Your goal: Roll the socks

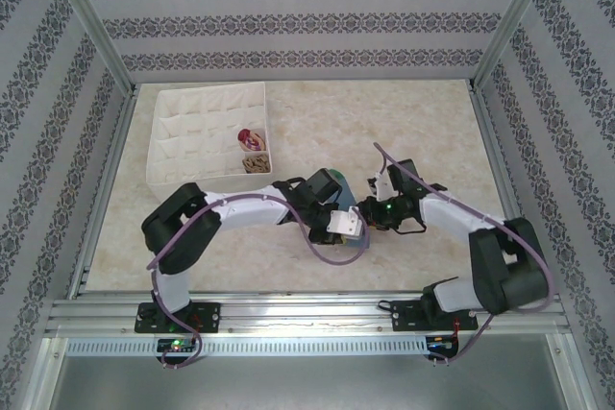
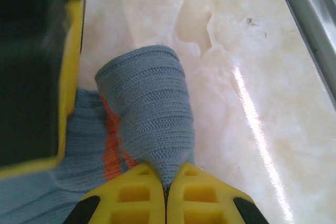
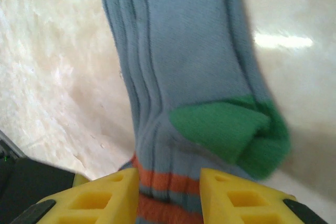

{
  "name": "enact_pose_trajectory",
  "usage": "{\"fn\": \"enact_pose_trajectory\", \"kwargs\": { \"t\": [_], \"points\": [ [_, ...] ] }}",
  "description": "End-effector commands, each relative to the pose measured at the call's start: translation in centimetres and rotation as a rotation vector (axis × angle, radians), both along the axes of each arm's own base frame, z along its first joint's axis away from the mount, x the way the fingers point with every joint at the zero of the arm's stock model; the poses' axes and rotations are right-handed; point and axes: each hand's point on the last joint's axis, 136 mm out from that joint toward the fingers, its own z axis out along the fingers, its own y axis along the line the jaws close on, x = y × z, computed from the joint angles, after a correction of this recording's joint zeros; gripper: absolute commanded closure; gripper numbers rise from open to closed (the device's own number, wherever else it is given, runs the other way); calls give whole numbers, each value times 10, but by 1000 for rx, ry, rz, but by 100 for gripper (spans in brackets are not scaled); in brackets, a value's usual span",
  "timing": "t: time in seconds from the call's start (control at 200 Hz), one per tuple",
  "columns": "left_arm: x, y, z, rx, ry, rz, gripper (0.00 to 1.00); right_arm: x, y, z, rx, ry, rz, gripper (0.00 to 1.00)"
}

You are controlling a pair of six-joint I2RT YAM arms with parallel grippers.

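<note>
Left fingers pinch folded blue sock, bare table beside.

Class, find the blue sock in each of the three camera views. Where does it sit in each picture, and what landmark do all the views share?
Top external: blue sock near the centre.
Left wrist: sock in the middle, a folded hump reaching the bottom edge.
Right wrist: sock down the middle, green heel lower right.
Shared landmark: the pale marbled table.
</note>
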Motion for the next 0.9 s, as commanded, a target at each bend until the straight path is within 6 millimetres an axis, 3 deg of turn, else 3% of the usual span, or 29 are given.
{"fn": "enact_pose_trajectory", "kwargs": {
  "t": [0.0,0.33,0.7,0.819,0.894],
  "points": [
    [-11,10,-5,65,255,57,100,-6,-17,-6,-29,-3,-93,63],
    [11,6,-17,140,509,217,100,-21,-19,-9,21,-16,-120,62],
    [26,9,-35,212,659,369,98,-15,-8,-11,20,-26,-74,64],
    [33,11,-42,228,689,433,95,-16,-4,-17,-6,-14,-52,70],
    [39,12,-44,227,693,470,93,-19,-3,-23,-30,4,-44,80]
  ]
}}
